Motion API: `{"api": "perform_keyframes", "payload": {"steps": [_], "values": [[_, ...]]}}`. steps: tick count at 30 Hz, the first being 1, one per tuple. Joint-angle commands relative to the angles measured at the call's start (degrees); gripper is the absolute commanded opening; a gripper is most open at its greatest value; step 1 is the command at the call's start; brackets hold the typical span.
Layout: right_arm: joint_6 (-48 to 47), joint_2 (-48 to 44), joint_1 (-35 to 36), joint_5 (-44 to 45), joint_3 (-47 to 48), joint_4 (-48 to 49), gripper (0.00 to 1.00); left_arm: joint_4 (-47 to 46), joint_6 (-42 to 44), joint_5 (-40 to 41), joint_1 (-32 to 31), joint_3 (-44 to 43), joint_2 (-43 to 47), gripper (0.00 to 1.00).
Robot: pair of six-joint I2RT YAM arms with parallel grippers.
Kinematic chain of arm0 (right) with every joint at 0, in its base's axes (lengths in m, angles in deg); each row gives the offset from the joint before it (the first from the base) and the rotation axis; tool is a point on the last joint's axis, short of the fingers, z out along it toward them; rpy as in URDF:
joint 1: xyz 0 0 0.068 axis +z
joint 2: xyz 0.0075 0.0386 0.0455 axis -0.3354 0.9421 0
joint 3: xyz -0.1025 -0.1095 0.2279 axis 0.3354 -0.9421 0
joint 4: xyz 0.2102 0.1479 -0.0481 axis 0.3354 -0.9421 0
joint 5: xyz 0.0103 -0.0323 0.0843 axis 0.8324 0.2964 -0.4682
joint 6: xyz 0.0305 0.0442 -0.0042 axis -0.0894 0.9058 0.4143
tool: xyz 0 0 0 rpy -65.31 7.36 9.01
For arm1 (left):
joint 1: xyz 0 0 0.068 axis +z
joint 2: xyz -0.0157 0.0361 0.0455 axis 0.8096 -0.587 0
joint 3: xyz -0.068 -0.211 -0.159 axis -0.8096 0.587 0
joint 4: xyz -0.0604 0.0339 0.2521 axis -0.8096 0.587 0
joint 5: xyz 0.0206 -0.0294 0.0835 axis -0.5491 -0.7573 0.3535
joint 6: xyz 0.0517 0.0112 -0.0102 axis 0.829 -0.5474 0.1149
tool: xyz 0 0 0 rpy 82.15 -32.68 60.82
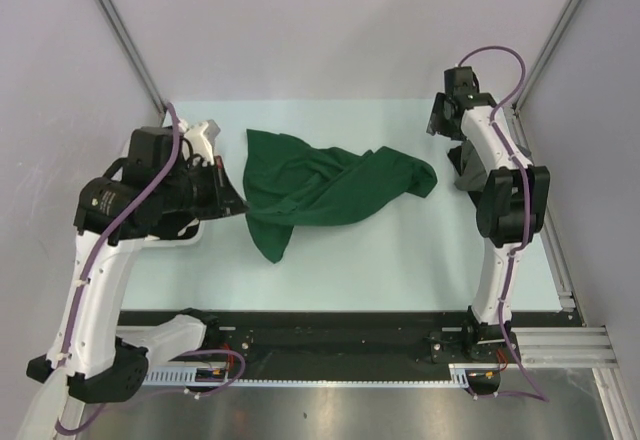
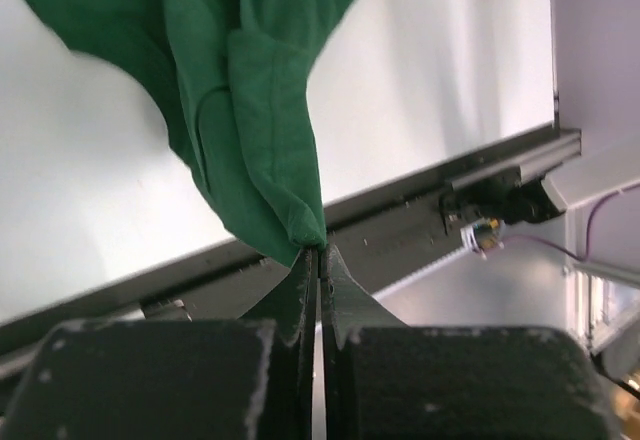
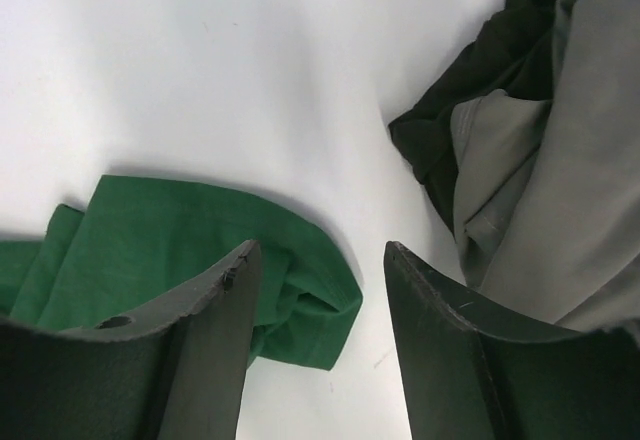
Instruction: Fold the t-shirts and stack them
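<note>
One grey shirt [image 3: 560, 160] and one dark shirt [image 3: 450, 130] are cropped at right.

A crumpled t-shirt [image 1: 320, 190] lies on the table [image 1: 400, 260], other t-shirts [image 3: 560, 160] heaped to its right.

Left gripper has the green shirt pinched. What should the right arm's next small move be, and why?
Probably ease the right gripper sideways over the free end of the green t-shirt and close. The left gripper is shut on its opposite edge; the right's jaws stand open with the hem by one finger, bare table between them, and the grey t-shirt close on the other side.
</note>
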Motion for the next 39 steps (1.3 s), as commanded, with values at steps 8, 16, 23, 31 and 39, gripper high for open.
{"api": "perform_keyframes", "payload": {"steps": [8, 16, 23, 31, 39], "values": [[0.29, 10.78, 2.08, -10.55, 18.53, -5.85, 0.57, 2.43, -10.91, -7.37, 0.33, 15.33, 6.9, 0.0], [0.64, 17.99, 7.43, -15.83, 24.08, -0.67, 0.58, -5.39, -14.7, -7.99, 0.24, 20.96, 10.42, 0.0], [0.03, 21.51, 11.48, -17.24, 23.64, 1.8, 0.59, -7.68, -14.44, -8.25, 0.24, 20.09, 8.75, 0.0], [-0.42, 22.57, 13.07, -17.59, 20.04, 3.91, 0.58, -8.57, -14.18, -8.69, 0.24, 19.65, 8.22, 0.0], [-0.68, 21.96, 13.42, -17.33, 15.39, 4.96, 0.55, -8.48, -13.56, -9.04, 0.33, 19.65, 7.96, 0.0]]}}
